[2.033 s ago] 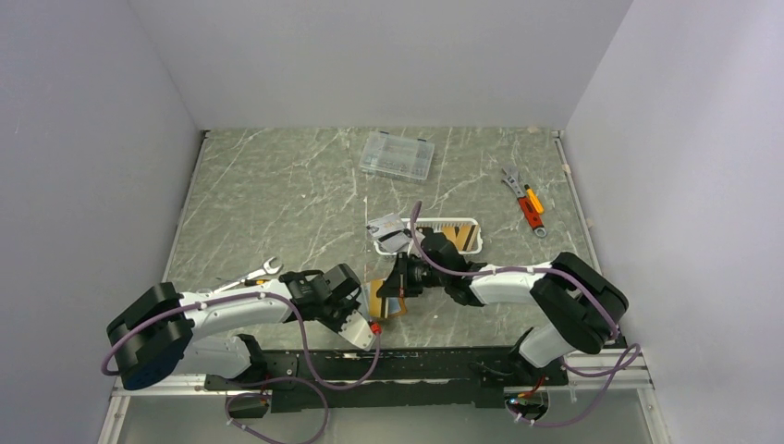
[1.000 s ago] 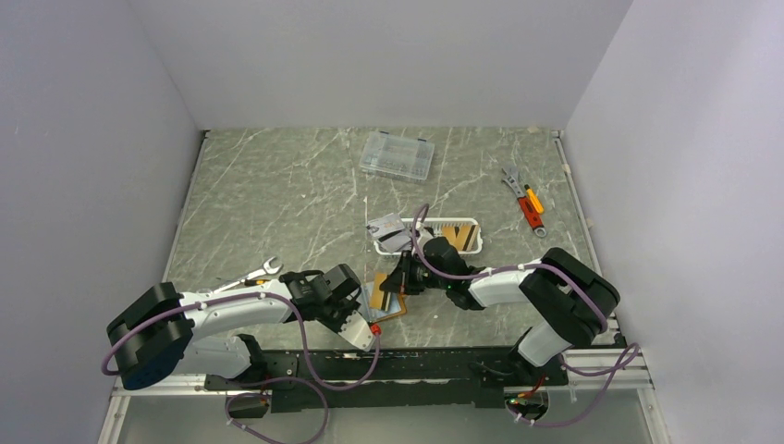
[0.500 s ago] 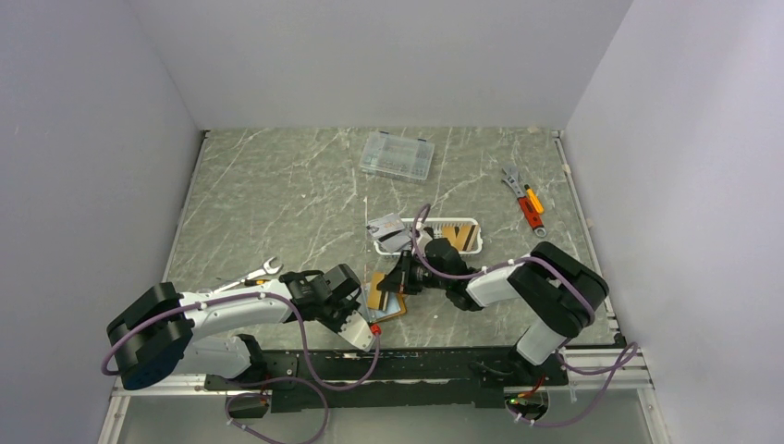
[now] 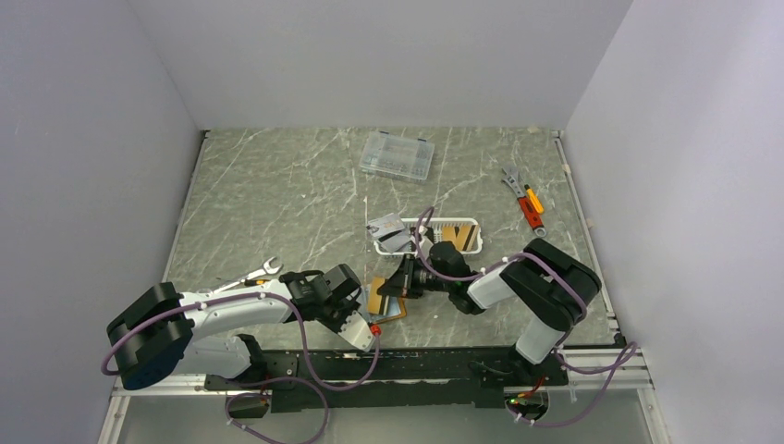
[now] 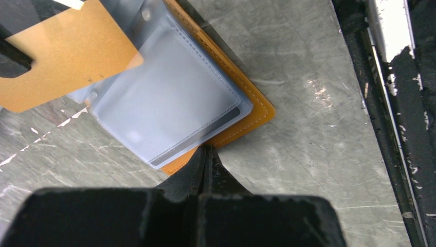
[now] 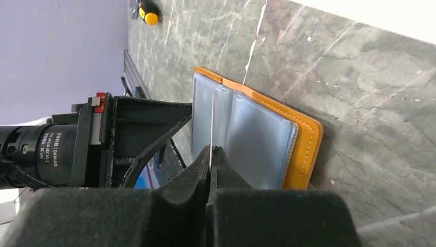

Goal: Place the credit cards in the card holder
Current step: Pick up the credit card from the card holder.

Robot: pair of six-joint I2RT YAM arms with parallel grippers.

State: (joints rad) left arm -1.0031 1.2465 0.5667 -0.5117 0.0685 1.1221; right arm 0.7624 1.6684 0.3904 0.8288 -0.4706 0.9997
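**Card entry: finding the pocket mouth**

Gripping the gold-brown card (image 5: 67,56) edge-on in the closed jaws of the right gripper (image 6: 211,154), poised over the clear pockets (image 5: 169,103) of the orange card holder (image 5: 259,110), itself lying open on the table (image 4: 277,194) just ahead of the arm bases. Pinning the holder's near edge with the left gripper (image 5: 205,154), jaws closed and apparently nipping the leather. Probably calling for a shallow approach: lowering one leading corner to a pocket mouth, squaring the card to that opening, sliding gently rather than pressing down, and holding the left pinch firm against skating. Otherwise risking a buckled sleeve.
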